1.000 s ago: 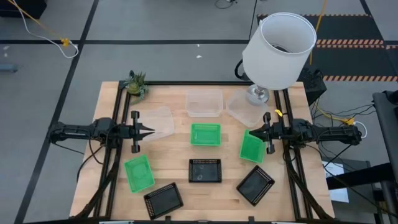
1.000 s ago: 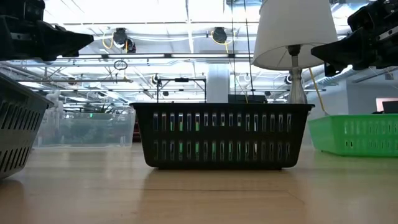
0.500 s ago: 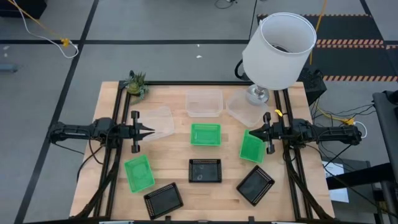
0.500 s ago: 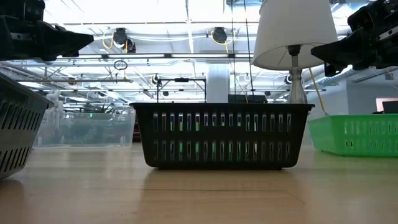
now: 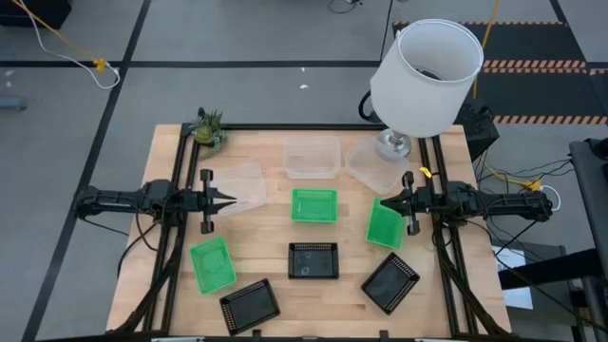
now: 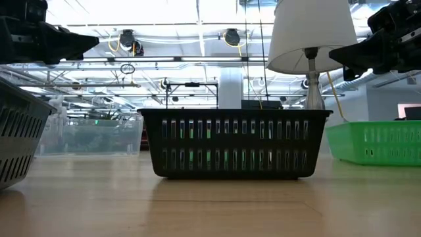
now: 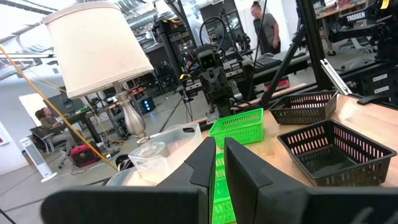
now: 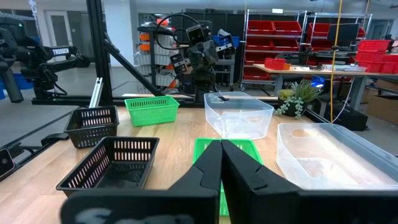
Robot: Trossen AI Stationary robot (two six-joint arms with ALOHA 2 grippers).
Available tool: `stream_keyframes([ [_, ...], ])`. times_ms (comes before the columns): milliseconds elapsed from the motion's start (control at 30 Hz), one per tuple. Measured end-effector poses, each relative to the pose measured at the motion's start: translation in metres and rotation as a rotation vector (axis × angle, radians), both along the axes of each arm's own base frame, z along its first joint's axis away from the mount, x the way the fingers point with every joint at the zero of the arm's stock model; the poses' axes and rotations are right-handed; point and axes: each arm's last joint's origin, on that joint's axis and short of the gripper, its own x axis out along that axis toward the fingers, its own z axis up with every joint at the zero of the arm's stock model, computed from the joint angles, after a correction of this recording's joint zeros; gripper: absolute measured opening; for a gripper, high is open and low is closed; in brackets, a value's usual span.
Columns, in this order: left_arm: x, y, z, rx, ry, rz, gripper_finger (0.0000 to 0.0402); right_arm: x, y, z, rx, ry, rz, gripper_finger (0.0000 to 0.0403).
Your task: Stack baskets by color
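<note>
Nine baskets on the wooden table [image 5: 266, 249], none stacked: three green, three black, three clear.

Green, three: one at centre [image 5: 313, 205]; one on the right [image 5: 384, 225], just under the right gripper's tips; one near left [image 5: 212, 263].

Black, three: one near centre [image 5: 313, 260], just near of the centre green one; one near right [image 5: 390, 282], turned at an angle; one near left [image 5: 250, 305], beside the near-left green one, also angled.

Clear, three: one far centre [image 5: 312, 157]; one far right [image 5: 369, 169], beside the lamp base; one on the left [image 5: 242, 186], just in front of the left gripper.

One white lamp [image 5: 424, 76] at the far right corner; one small potted plant [image 5: 208, 128] at the far left corner.

Left gripper [image 5: 228, 200] raised at the left edge, pointing inward, fingers nearly together with a thin slit between, holding nothing. Right gripper [image 5: 383, 202] raised at the right edge, pointing inward, fingers pressed fully together, holding nothing.
</note>
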Motion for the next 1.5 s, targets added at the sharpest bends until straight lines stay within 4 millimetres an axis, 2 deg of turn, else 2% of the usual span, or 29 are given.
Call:
stream_keyframes([
  [733, 0.0, 0.0, 0.0, 0.0, 0.0, 0.0, 0.0037, -0.001, 0.0, 0.009, 0.057, -0.095, 0.0, 0.0],
  [867, 0.0, 0.0, 0.0, 0.0, 0.0, 0.0, 0.0037, 0.001, 0.0, 0.006, 0.062, -0.04, -0.002, 0.0],
  [1000, 0.0, 0.0, 0.0, 0.0, 0.0, 0.0, 0.0037, -0.001, 0.0, 0.036, 0.098, -0.071, 0.001, 0.0],
  [1233, 0.0, 0.0, 0.0, 0.0, 0.0, 0.0, 0.0037, 0.001, 0.0, 0.08, 0.162, -0.015, 0.005, 0.0],
  [1500, 0.0, 0.0, 0.0, 0.0, 0.0, 0.0, 0.0037, 0.005, 0.0, 0.126, 0.156, 0.066, -0.001, 0.0],
])
